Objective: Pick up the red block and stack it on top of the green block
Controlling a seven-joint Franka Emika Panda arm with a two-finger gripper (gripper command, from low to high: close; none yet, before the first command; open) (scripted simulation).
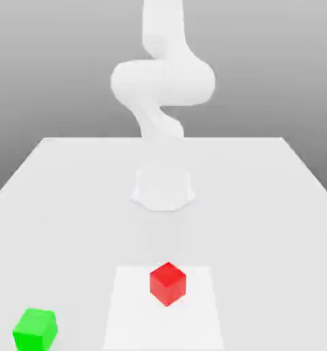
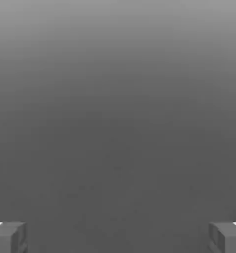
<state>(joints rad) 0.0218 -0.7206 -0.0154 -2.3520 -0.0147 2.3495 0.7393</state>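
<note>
A red block [image 1: 168, 283] rests on the white table near its front, about the middle in the exterior view. A green block [image 1: 35, 329] sits at the front corner on the exterior view's left, well apart from the red one. The arm [image 1: 162, 82] rises from its base [image 1: 163, 188] behind the red block and bends upward past the picture's top. In the hand view my gripper [image 2: 118, 237] is open, its two grey fingertips [image 2: 8, 237] spread wide, with plain grey background between them and nothing held.
A paler square patch [image 1: 131, 315] marks the table [image 1: 70, 192] under the red block. The table's edges run along the exterior view's left and right and across the back.
</note>
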